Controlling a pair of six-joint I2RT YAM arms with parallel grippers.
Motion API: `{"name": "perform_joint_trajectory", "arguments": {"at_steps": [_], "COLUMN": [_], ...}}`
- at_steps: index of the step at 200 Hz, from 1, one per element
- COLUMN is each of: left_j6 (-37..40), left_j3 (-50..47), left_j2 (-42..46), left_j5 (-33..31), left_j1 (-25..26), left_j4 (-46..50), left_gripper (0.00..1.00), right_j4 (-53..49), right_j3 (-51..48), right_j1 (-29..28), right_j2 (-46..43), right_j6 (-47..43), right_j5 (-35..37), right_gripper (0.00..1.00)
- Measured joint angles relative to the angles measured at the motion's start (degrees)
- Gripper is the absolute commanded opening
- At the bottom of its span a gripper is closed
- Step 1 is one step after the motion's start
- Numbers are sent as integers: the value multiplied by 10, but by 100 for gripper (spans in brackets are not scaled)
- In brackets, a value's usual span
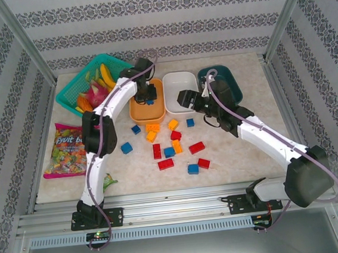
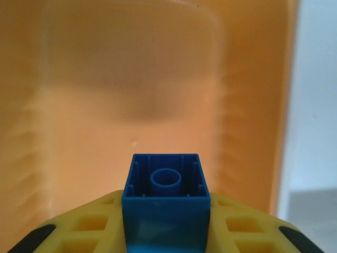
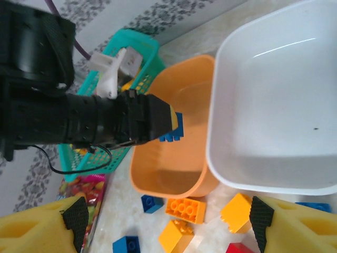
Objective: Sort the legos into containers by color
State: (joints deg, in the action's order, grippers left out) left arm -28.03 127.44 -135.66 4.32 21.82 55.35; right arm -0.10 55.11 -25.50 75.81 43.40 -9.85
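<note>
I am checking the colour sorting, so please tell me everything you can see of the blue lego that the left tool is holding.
The blue lego is a small square brick of glossy plastic. In the left wrist view its hollow underside faces the camera, with one round tube in the middle and thin ribs along the walls. The yellow fingers of the left tool clamp it from both sides. It hangs over the opening of the orange tub, and nothing but the tool appears to touch it.
</note>
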Motion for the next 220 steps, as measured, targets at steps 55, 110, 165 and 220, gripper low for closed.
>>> {"name": "perform_joint_trajectory", "arguments": {"at_steps": [55, 110, 165, 220], "left_j6": [2, 2, -4, -18], "left_j3": [20, 24, 28, -85], "left_j2": [-57, -57, -18, 217], "left_j5": [22, 41, 40, 54], "left_j1": [-14, -17, -17, -17], "left_j4": [4, 5, 13, -36], "left_gripper": [47, 61, 73, 80], "right_j4": [-33, -116, -178, -284], "right_j3": [3, 21, 35, 64], "right_j1": [7, 14, 14, 0], "right_j2": [12, 12, -14, -82], "right_j6": [17, 17, -10, -26], "right_j5": [6, 16, 38, 113], "right_gripper": [98, 97, 96, 92]}}
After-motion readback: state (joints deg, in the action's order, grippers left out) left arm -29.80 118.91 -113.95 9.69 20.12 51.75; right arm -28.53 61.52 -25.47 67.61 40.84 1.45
